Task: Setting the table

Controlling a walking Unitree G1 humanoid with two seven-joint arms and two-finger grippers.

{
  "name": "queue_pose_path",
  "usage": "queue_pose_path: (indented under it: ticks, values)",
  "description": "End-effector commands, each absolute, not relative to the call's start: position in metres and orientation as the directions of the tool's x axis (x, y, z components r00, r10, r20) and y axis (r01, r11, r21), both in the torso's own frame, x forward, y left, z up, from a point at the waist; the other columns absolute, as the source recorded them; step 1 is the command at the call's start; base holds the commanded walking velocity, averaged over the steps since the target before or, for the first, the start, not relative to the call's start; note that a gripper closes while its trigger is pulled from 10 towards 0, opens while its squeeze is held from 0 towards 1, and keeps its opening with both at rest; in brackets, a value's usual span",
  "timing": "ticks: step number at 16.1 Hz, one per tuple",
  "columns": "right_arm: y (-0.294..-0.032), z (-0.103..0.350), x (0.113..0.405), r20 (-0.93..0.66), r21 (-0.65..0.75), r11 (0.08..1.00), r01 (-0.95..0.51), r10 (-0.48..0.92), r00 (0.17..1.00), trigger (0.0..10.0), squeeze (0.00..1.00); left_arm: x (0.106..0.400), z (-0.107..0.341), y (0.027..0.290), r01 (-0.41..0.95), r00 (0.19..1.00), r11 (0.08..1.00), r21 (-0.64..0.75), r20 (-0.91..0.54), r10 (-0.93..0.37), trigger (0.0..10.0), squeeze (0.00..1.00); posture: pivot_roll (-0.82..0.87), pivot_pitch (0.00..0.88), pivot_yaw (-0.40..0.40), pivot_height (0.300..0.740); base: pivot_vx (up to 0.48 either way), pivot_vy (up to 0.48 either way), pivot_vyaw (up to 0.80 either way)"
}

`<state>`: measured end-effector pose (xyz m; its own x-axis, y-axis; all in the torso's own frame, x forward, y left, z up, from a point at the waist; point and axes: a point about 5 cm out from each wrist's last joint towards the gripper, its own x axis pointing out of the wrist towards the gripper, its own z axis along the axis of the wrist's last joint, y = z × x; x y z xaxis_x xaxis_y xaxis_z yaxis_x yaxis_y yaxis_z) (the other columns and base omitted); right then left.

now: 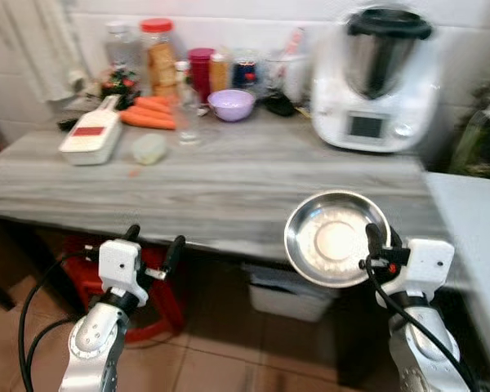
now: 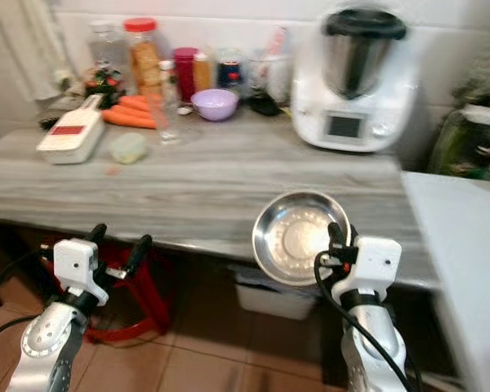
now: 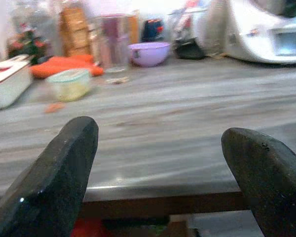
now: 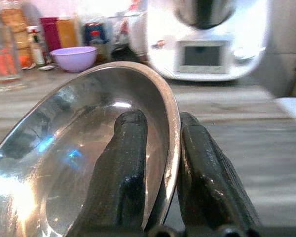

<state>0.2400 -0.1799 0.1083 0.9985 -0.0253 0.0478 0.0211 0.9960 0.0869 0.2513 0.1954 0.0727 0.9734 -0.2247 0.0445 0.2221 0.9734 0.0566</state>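
A steel plate (image 1: 336, 238) is pinched by its rim between the fingers of the right claw (image 1: 377, 245), one finger inside the dish and one outside, as the right wrist view shows. It is held tilted above the near edge of the grey tabletop (image 1: 229, 188), the right arm raised from below. The left claw (image 1: 153, 246) is held spread wide and empty, just in front of the tabletop's edge. Carrots (image 1: 149, 113), a purple bowl (image 1: 231, 104) and a white kitchen machine (image 1: 376, 77) are ranged along the back.

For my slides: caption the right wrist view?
Right claw pinching a steel bowl's rim above the grey counter.
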Motion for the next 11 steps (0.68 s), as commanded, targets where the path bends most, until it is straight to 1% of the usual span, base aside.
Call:
queue_pose_path:
  ticks: [1, 3, 5, 8, 11]
  values:
    - [-0.176, 0.113, 0.243, 0.070, 0.084, 0.996, 0.002, -0.008, 0.998, 10.0, 0.00, 0.254, 0.077, 0.196, 0.230, 0.971, 0.970, 0.075, 0.056, -0.234, 10.0, 0.00, -0.01, 0.000, -0.006, 0.740, 0.352, 0.000, 0.00]
    - [-0.175, 0.113, 0.244, 0.069, 0.084, 0.996, -0.006, 0.000, 0.998, 10.0, 0.00, 0.254, 0.076, 0.194, 0.229, 0.971, 0.971, 0.066, 0.053, -0.232, 10.0, 0.00, -0.01, 0.000, -0.008, 0.740, 0.306, 0.000, 0.00]
    - [-0.173, 0.114, 0.247, 0.072, 0.084, 0.996, -0.018, 0.011, 0.997, 10.0, 0.00, 0.254, 0.076, 0.193, 0.233, 0.970, 0.970, 0.061, 0.055, -0.237, 10.0, 0.00, -0.01, 0.000, -0.008, 0.740, 0.000, 0.000, 0.00]
    - [-0.172, 0.115, 0.257, 0.071, 0.116, 0.993, -0.021, 0.013, 0.997, 10.0, 0.00, 0.253, 0.074, 0.186, 0.299, 0.952, 0.953, 0.050, 0.048, -0.301, 10.0, 0.00, -0.01, 0.000, -0.008, 0.740, 0.000, 0.000, 0.00]
    - [-0.171, 0.112, 0.267, 0.047, 0.127, 0.991, -0.027, 0.021, 0.999, 10.0, 0.00, 0.243, 0.069, 0.178, 0.418, 0.908, 0.908, 0.023, 0.027, -0.418, 10.0, 0.00, -0.01, 0.000, -0.007, 0.740, 0.000, 0.000, 0.00]
